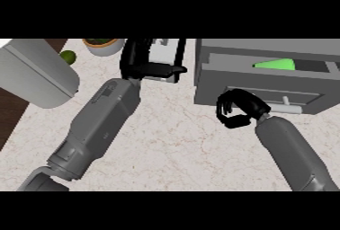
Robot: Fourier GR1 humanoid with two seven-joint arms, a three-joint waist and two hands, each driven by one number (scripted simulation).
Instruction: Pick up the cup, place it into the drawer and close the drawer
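Right hand (pixel 238 110), fingers curled and empty, sits at the open drawer (pixel 266 85) (cup (pixel 275 64) inside); left hand (pixel 143 60) rests open. An off-centre push could jam it.

Pale marble-patterned counter top (pixel 172 148) seen from steeply above, carrying several things along its far side.

At the far right sits a grey drawer unit (pixel 219 76), its drawer (pixel 279 74) open. At far centre stands a whitish pot with a plant (pixel 103 45); beside it a small green object (pixel 68 57). A large grey rounded object (pixel 33 76) overhangs the left edge, dark floor beyond.
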